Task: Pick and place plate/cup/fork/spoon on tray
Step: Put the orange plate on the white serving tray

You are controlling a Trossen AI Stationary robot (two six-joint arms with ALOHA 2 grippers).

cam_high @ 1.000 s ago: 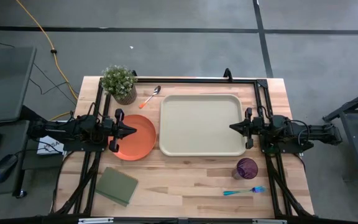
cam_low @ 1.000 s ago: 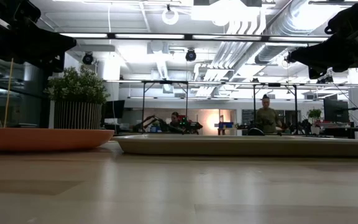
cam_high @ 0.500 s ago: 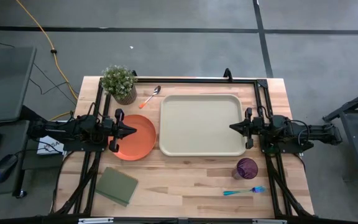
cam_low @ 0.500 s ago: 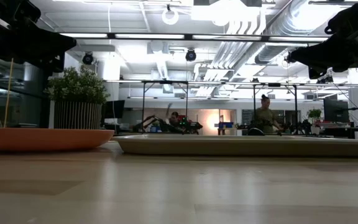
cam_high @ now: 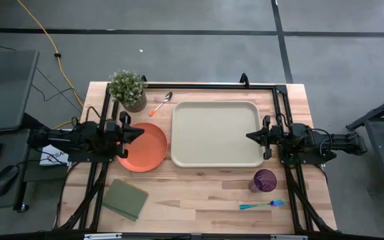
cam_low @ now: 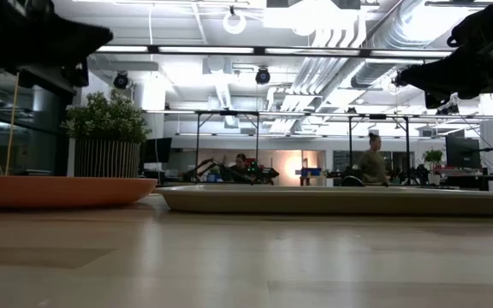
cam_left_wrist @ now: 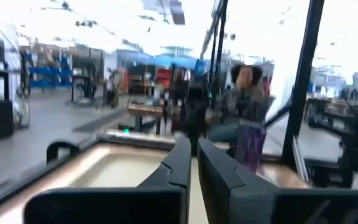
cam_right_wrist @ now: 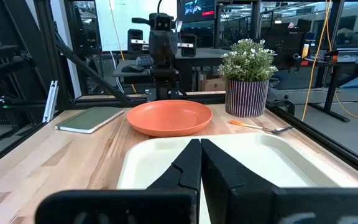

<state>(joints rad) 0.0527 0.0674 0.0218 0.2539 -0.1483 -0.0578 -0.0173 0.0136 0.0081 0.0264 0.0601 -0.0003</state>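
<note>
Left gripper (cam_high: 137, 132) has shifted slightly above plate (cam_high: 147, 149), fingers narrow; right gripper (cam_high: 251, 137) unmoved, narrow, at tray (cam_high: 216, 135) edge. No writing legible.

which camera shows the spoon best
The high view: the small orange-handled, silver-bowled spoon lies fully visible between the potted plant and the beige tray. The right wrist view shows it farther off, low-angled. The low and left wrist views don't show it.
</note>
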